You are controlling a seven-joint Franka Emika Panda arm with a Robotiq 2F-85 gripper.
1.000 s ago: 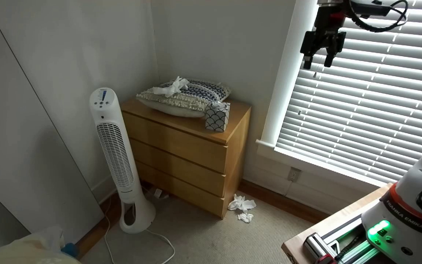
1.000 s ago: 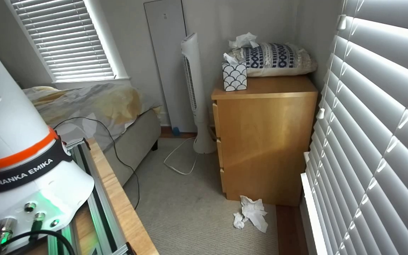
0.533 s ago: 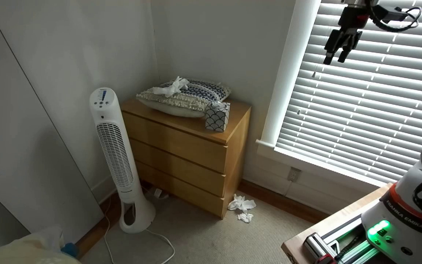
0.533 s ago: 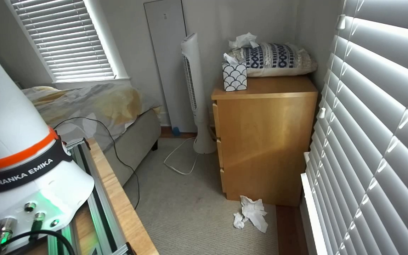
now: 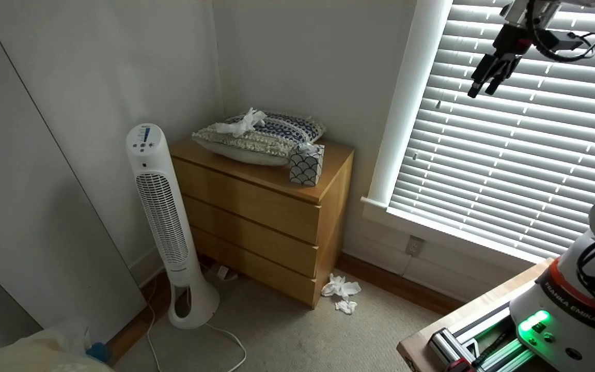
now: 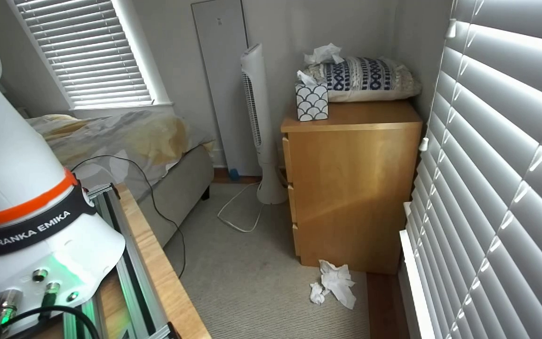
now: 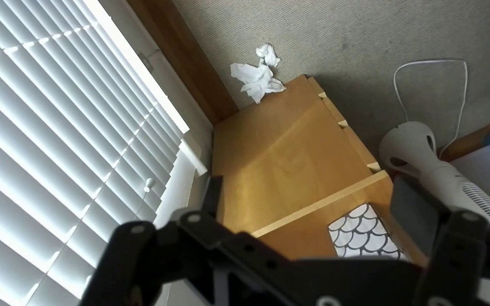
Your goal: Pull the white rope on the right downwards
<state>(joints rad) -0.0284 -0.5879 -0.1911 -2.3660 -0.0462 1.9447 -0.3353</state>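
Thin white cords with small tassels hang before the window blinds (image 5: 504, 155). In an exterior view an upper tassel (image 5: 438, 104) and a lower tassel (image 5: 415, 156) show. Both also show in an exterior view, the upper tassel (image 6: 451, 28) and the lower tassel (image 6: 424, 144). One tassel (image 7: 149, 184) is left of the jaws in the wrist view, its cord running down behind the gripper. My gripper (image 5: 482, 93) is open and empty, tilted, in front of the blinds, right of the upper tassel and apart from it. Its fingers stand wide apart in the wrist view (image 7: 311, 197).
A wooden dresser (image 5: 256, 206) carries a pillow (image 5: 277, 135) and a patterned tissue box (image 5: 306, 164). A white tower fan (image 5: 166, 222) stands beside it. Crumpled tissues (image 6: 337, 282) lie on the floor. The window sill (image 6: 414, 282) juts out below the blinds.
My gripper has moved right, away from the cords in an exterior view, and its tips now tilt down to the left. The tassels have swung slightly left. The gripper stays open.
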